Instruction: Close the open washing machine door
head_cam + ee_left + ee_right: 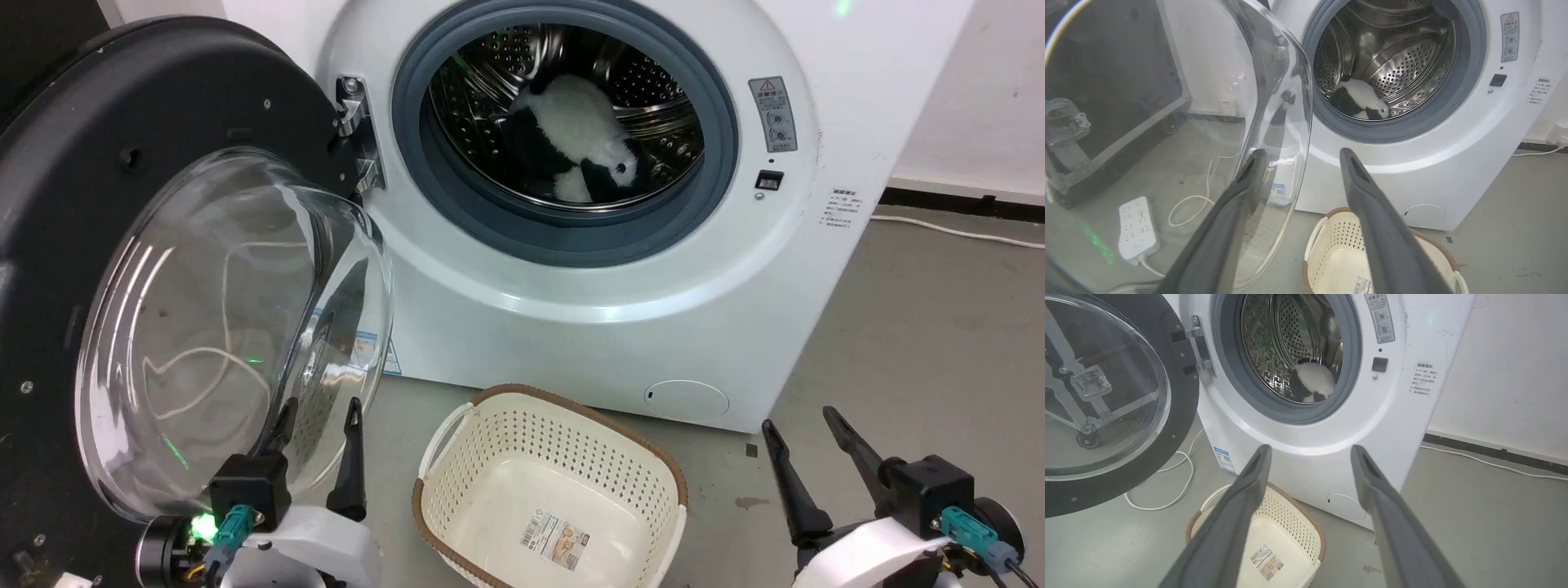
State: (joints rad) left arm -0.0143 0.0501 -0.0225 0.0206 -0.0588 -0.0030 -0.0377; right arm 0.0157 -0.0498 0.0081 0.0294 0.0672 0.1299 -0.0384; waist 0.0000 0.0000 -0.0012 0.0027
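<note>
Glossy black washing machine door (98, 122) stands wide open, left of the washing machine (612, 310). Left gripper (320, 408) fingers spread beside the glass bowl (237, 327); right gripper (798, 418) fingers spread, empty, before the machine. Door likely stiff, heavyish; glass slick. Push the black rim (41, 343), not the bowl.

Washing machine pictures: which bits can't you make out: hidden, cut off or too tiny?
- Round glossy black door: outer side cut off by head view's left edge.
- Grey warning label on the white boxy washing machine: print too small in every view.
- Black-and-white fluffy toy in the steel drum: bunched up, shape unclear.
- Cream perforated basket: near rim cut off by head view's bottom edge.
</note>
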